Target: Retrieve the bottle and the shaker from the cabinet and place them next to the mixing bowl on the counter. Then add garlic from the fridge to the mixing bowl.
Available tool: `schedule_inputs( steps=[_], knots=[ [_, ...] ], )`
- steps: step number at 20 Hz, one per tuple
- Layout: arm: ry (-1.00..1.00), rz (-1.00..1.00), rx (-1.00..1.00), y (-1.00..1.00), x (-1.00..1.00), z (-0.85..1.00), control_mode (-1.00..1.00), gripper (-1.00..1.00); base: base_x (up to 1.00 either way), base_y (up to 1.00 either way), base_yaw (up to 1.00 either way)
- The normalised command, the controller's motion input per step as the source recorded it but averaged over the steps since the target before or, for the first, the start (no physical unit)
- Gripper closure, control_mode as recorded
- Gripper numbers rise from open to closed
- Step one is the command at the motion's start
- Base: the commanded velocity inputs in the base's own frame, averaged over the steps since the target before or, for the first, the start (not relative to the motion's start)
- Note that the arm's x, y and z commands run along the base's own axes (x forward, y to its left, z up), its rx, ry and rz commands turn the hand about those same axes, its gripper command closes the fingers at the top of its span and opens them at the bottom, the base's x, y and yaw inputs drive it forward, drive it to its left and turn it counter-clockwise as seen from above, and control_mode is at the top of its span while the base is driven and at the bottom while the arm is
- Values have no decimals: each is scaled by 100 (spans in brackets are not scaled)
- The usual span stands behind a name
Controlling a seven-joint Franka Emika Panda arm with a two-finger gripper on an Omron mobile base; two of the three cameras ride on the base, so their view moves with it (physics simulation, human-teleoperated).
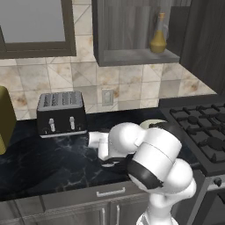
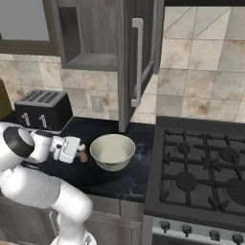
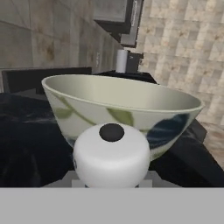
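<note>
I had my hand (image 2: 80,154) clamped on the shaker (image 3: 111,155), its white top showing close in the hand view, just beside the mixing bowl (image 2: 113,150) and low over the counter (image 2: 103,128). The step in hand seemed to be setting the shaker down next to the bowl. The bottle (image 1: 158,35) stood on the shelf of the open cabinet (image 1: 132,56), well apart. Next I judged I should lower the shaker, let go without knocking the bowl, then reach up for the bottle.
</note>
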Motion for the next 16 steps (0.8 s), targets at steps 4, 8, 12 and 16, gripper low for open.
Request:
schedule_inputs(
  steps=[4,8,12,16],
  knots=[
    [-1,0,0,-7,10,-10,-100,100,0,0,0],
    [-2,-1,0,-12,2,-13,-100,100,0,0,0],
    [-9,-1,0,-5,0,-21,-100,100,0,0,0],
    [-23,0,0,-3,0,-29,-100,100,0,0,0]
  ],
)
